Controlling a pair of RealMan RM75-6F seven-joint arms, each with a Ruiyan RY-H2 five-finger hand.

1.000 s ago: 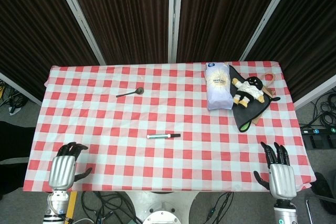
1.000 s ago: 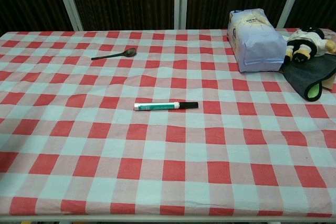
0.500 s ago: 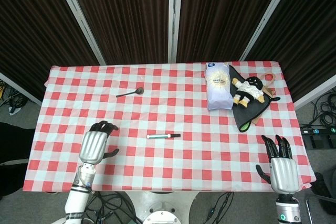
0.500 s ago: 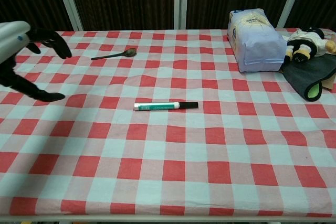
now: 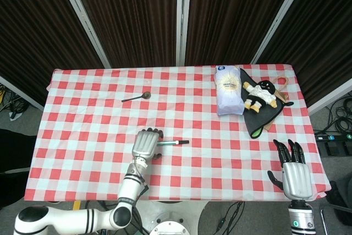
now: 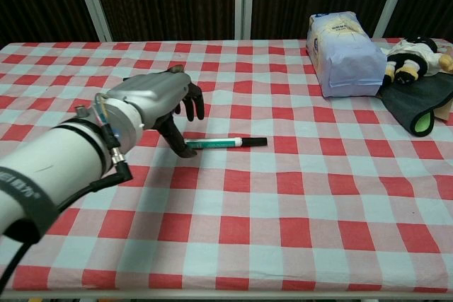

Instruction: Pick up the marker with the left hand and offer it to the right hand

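— Where's the left robot hand (image 6: 159, 100)?
— Over the white end of the marker (image 6: 225, 143), fingers curled down and apart, gripping nothing; contact unclear. The marker lies flat mid-bench.
— The right robot hand (image 5: 293, 173)?
— Spread, empty, at the bench's (image 5: 209, 158) near right corner.

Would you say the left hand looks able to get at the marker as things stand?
Probably yes: the left hand hangs open right at the marker, at its pale end, and nothing lies between them on the cloth.
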